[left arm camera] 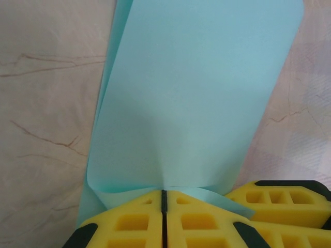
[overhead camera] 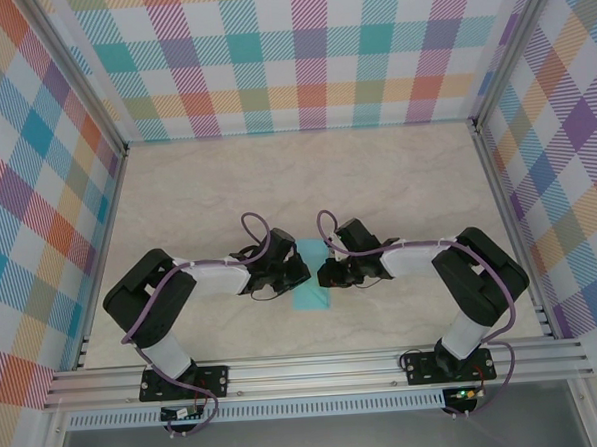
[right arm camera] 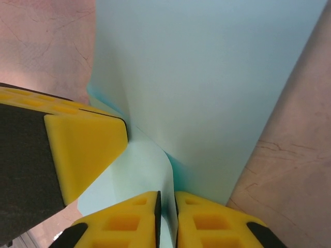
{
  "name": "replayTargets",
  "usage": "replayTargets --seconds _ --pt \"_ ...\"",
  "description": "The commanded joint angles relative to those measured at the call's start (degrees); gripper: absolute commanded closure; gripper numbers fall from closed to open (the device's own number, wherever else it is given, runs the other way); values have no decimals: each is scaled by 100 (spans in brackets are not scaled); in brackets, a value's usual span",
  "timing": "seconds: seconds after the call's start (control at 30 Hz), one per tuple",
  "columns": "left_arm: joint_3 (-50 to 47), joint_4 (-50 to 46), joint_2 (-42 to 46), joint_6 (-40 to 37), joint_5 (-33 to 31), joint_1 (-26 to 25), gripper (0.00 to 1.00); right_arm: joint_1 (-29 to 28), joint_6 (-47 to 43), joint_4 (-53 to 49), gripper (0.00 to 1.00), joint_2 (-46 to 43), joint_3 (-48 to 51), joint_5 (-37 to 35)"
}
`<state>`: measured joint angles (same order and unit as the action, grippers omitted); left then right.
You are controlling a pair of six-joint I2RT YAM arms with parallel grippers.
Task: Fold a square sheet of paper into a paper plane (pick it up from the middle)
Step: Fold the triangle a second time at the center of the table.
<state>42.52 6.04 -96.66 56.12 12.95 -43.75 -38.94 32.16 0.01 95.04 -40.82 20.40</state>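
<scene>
From the top external view, the left claw (overhead camera: 293,269) and the right claw (overhead camera: 326,272) met nose to nose over the middle of the bench (overhead camera: 227,187). The square sheet of paper (overhead camera: 310,298) was between them, seen as a narrow teal strip. Its long axis ran from the near edge toward the far wall, and its near end poked out below the claws. We judged that both arms were pinching the sheet at its middle to raise a centre crease.

At the left wrist, the left claw (left arm camera: 163,194) was fully closed, its jaws pressed together on a pinch of the paper (left arm camera: 196,93). The sheet curled up from there in a soft U, with its length leading away from the camera. Part of the right claw (left arm camera: 279,199) sat just beside it.

At the right wrist, the right claw (right arm camera: 166,199) had its jaws a thin slit apart with the paper's (right arm camera: 207,93) fold between them. We could not tell whether it was gripping. The left claw's finger (right arm camera: 83,150) touched the sheet from the left, and the paper again stretched away lengthwise.
</scene>
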Motion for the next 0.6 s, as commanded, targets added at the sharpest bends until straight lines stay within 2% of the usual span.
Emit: replayTargets --seconds 0.0,0.03,0.1,0.2,0.27,0.33,0.4,0.47,0.57 --pt "-130 -174 -168 18 -62 -167 92 35 16 -480 79 -222 -143 -218" --pt "-130 -166 -177 21 -58 -167 92 35 36 -596 77 -320 -163 -309" --pt "-143 -160 -182 19 -58 -185 93 35 112 -955 69 -623 -183 -605" --pt "-148 -157 -194 18 -73 -189 93 41 285 -1216 67 -1103 -63 -869" --pt "-140 -156 -202 19 -78 -188 93 35 392 -1215 66 -1404 52 -778" --pt "-121 -155 -221 22 -68 -195 93 32 531 -1079 72 -1625 181 -449" --pt "-96 -147 -232 20 -49 -194 93 15 650 -777 81 -1586 256 293" --pt "-87 -145 -236 22 -55 -188 93 -81 768 -724 89 -1418 225 522" --pt "-97 -164 -212 21 -69 -193 93 -191 833 -741 90 -1100 114 617"
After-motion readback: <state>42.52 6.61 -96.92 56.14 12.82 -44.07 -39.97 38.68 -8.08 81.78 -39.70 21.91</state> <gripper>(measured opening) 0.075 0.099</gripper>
